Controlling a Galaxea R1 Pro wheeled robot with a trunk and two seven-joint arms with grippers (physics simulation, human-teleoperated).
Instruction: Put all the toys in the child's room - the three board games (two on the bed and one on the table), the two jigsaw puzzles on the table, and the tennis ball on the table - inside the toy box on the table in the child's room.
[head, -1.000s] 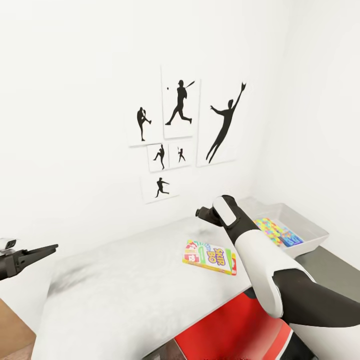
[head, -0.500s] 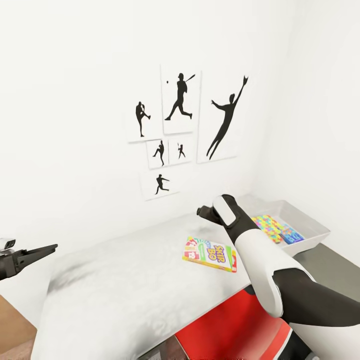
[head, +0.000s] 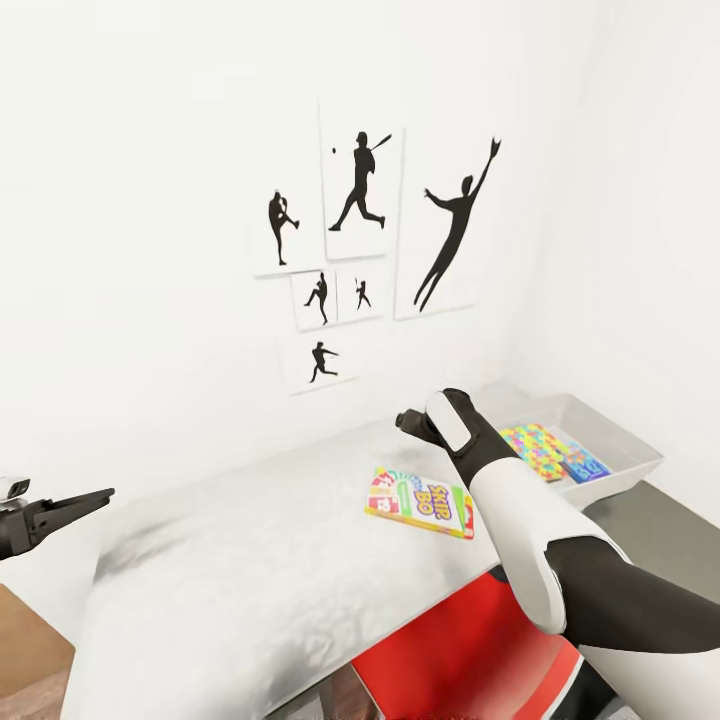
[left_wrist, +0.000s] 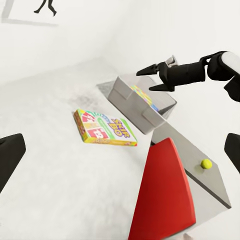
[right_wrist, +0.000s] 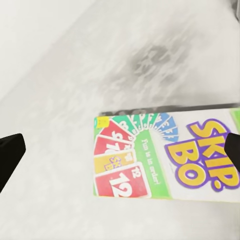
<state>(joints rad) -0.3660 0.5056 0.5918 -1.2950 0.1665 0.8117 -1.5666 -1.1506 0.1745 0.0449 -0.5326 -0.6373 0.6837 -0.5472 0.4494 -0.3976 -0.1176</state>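
A white bed (head: 250, 560) fills the lower middle of the head view, set against a white wall hung with black silhouette prints of ball players (head: 370, 240). One board game, a Skip-Bo box (head: 420, 502), lies flat on the bed near its far right side, face up, with its fanned cards and yellow lettering showing. The right end effector (head: 410, 422) hangs over the bed just beyond that box, apart from it; in the left wrist view it (left_wrist: 156, 77) shows its two dark fingers spread, with nothing between them. From the right wrist view the Skip-Bo box (right_wrist: 170, 160) lies directly below, and the dark fingertips (right_wrist: 10, 152) at either edge of the picture stand wide apart.

Past the bed's right end stands a grey desk (head: 660, 540). On it sits the toy box (head: 625, 450), a pale open tray, with colourful flat boxes (head: 550, 450) already lying inside. In the left wrist view a tennis ball (left_wrist: 206, 163) rests on the desk (left_wrist: 210, 185), well apart from the toy box (left_wrist: 131, 102). A red panel (head: 470, 655) stands at the bed's near right corner, beside the desk.

The left end effector (head: 75, 505) is held out at the left of the head view, clear of the bed, its fingers spread and empty
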